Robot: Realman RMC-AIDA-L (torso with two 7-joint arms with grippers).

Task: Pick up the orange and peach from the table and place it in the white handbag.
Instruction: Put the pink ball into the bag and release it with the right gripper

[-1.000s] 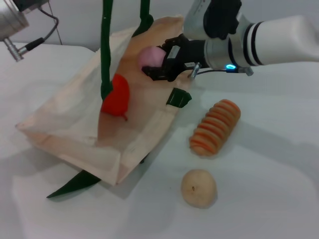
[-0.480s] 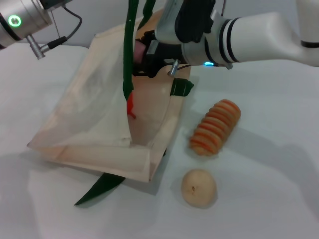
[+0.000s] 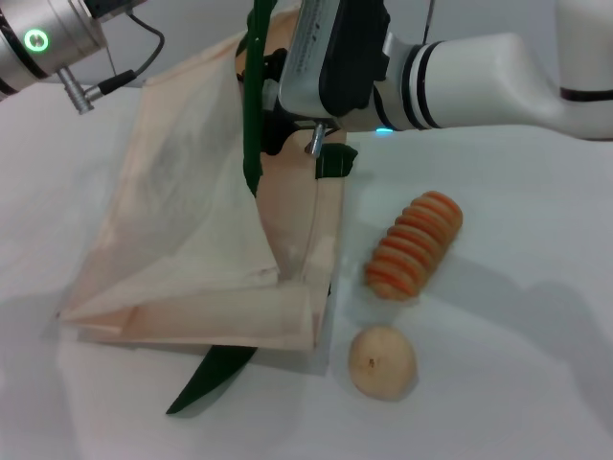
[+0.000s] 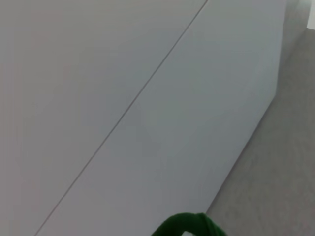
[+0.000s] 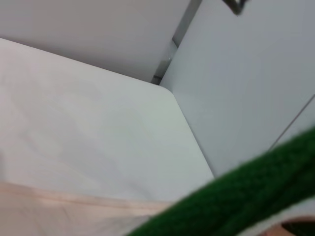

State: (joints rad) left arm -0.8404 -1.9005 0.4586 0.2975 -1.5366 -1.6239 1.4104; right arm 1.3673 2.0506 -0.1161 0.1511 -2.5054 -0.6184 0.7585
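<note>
The white handbag (image 3: 192, 240) lies on the table with its near side raised and folded over. One green strap (image 3: 253, 115) runs taut up out of the top of the head view; it also shows in the left wrist view (image 4: 187, 225) and the right wrist view (image 5: 236, 206). My right gripper (image 3: 276, 120) reaches into the bag's mouth at the far end, half hidden by strap and fabric. The orange and the peach are hidden. My left arm (image 3: 43, 38) is at the far left, its gripper out of view.
An oblong orange-and-tan striped piece (image 3: 414, 244) lies right of the bag. A beige round fruit (image 3: 381, 360) sits nearer the front. The bag's other green strap (image 3: 211, 379) trails out on the table under its front edge. A green tab (image 3: 335, 161) sticks up by my right wrist.
The bag's near side has been lifted and folded over, hiding the orange and the peach. My right gripper has moved left, deeper into the bag's mouth. The strap has shifted right.
</note>
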